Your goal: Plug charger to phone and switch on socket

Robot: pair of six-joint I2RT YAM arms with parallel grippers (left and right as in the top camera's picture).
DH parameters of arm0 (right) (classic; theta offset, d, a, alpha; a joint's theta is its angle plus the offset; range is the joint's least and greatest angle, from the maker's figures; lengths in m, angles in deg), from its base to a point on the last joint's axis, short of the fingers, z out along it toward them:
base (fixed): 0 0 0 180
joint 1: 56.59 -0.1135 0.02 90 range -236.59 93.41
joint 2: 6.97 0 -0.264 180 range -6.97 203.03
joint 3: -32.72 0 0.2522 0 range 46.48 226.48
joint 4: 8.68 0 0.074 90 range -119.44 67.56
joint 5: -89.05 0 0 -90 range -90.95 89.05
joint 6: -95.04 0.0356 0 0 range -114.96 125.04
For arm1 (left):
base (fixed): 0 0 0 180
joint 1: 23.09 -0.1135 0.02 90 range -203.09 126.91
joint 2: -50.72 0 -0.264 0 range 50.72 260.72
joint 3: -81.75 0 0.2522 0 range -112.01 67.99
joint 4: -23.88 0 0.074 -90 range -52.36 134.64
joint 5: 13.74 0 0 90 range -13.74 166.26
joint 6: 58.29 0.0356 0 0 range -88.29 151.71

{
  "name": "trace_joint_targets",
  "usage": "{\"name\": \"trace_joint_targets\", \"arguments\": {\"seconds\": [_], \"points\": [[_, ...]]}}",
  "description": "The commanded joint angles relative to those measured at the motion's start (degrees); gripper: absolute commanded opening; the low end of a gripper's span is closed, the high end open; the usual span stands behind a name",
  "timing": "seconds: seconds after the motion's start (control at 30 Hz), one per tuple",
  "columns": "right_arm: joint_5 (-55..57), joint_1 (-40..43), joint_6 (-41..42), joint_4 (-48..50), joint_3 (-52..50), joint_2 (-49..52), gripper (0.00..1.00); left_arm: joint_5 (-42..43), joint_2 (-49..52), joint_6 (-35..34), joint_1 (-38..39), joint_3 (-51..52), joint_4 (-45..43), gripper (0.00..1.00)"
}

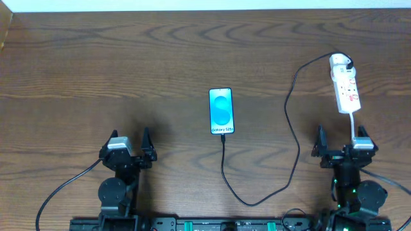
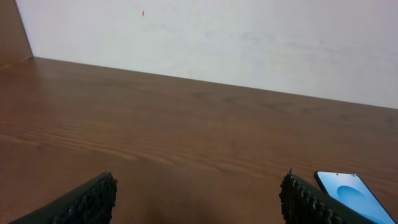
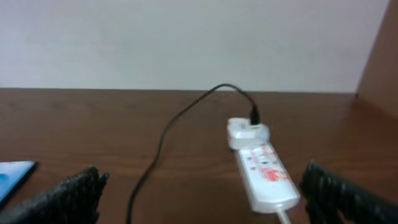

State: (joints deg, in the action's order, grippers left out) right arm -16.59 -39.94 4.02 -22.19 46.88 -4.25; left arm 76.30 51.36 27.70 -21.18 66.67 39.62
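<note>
— Where are the edges and the free room seen?
— The far edge of the tabletop (image 1: 96, 77) is met by a pale wall (image 2: 249, 37). Bare wood is seen over the left half and between the phone (image 1: 221, 111) and the far edge.
— Where is each thing placed?
— The phone is laid flat at mid-table, screen lit. Its near end is reached by the charger (image 1: 223, 157), whose cable is looped toward the near edge and then carried up the right side to the socket (image 1: 345, 88) at the far right. The white adapter is seated in the socket's far end. The switch position cannot be told.
— What is counted?
— One phone, one charger, one socket, two arms.
— And the jaws?
— The left jaws and the right jaws are both held spread near the front edge, with nothing gripped.
</note>
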Motion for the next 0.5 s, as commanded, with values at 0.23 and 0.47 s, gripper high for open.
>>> {"name": "trace_joint_targets", "arguments": {"seconds": [0.23, 0.47], "points": [[1.86, -0.68, 0.39, -3.30, -0.13, -2.45, 0.99, -0.72, -0.42, 0.81, -0.35, 1.09, 2.25, 0.84], [5.09, -5.33, 0.11, -3.61, -0.13, -2.45, 0.99, -0.72, -0.42, 0.79, -0.35, 1.09, 2.25, 0.84]]}}
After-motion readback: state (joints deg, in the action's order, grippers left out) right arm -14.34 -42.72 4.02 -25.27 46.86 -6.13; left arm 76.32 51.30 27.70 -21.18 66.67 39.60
